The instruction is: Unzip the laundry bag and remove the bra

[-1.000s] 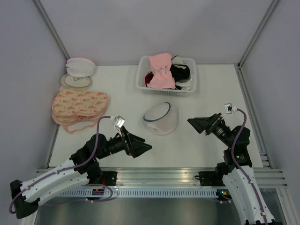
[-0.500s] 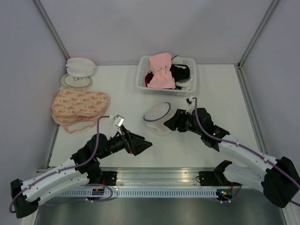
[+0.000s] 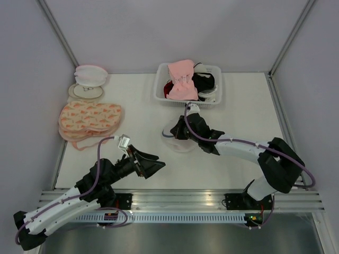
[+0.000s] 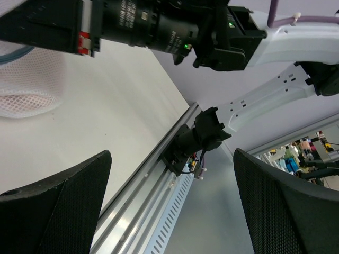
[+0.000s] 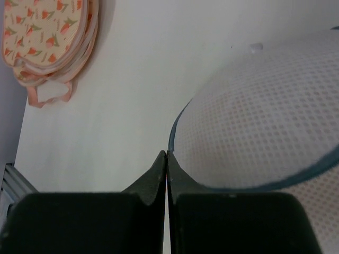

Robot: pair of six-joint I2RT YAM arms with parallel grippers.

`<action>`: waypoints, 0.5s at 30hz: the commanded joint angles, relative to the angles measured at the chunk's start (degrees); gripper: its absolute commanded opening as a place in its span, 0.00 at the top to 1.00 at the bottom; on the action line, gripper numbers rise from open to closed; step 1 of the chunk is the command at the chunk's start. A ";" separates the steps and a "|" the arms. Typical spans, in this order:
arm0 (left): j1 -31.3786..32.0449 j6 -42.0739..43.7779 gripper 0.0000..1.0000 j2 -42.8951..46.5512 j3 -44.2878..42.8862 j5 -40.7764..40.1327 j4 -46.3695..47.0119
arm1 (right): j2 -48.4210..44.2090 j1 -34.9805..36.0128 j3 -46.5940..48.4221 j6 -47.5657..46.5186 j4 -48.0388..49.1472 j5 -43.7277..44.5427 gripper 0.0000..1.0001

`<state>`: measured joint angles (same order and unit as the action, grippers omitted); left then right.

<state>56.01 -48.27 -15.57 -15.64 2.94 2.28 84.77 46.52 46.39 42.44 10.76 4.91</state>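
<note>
The laundry bag (image 3: 184, 143) is a round white mesh dome with a dark zipper rim, lying mid-table. In the right wrist view the laundry bag (image 5: 259, 127) fills the right side. My right gripper (image 3: 176, 132) reaches over its far-left edge. Its jaws are shut, with the right gripper (image 5: 167, 154) tips meeting right at the dark rim (image 5: 173, 138); nothing shows between them. My left gripper (image 3: 154, 162) hovers near the table's front, left of the bag and apart from it. In its own view the left gripper (image 4: 172, 156) stands wide open and empty. The bra is hidden.
A white basket (image 3: 159, 91) with pink and black garments stands behind the bag. Flat pink patterned bags (image 3: 90, 119) lie at the left, with white-and-pink discs (image 3: 89, 79) in the far left corner. A metal rail (image 3: 180, 198) runs along the near edge.
My right arm swung in from the right side to the bag's far-left rim, and its jaws went from open to shut. My left gripper shifted slightly to the left.
</note>
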 commanded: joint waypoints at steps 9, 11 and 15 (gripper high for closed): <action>-0.02 -1.92 0.00 4.14 2.63 -2.41 -1.93 | 14.55 2.43 9.16 0.01 -3.99 4.49 1.00; 0.07 -1.74 0.00 5.72 3.07 -2.68 -1.93 | 13.23 2.43 6.54 0.19 -7.66 4.76 1.00; -0.02 -1.56 0.00 7.48 3.86 -4.96 -3.60 | 8.32 2.61 2.75 0.10 -14.44 5.55 1.00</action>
<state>56.01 -49.08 -9.32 -12.64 0.27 -0.75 97.80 49.06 51.53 42.63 3.86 7.94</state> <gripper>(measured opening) 0.993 0.004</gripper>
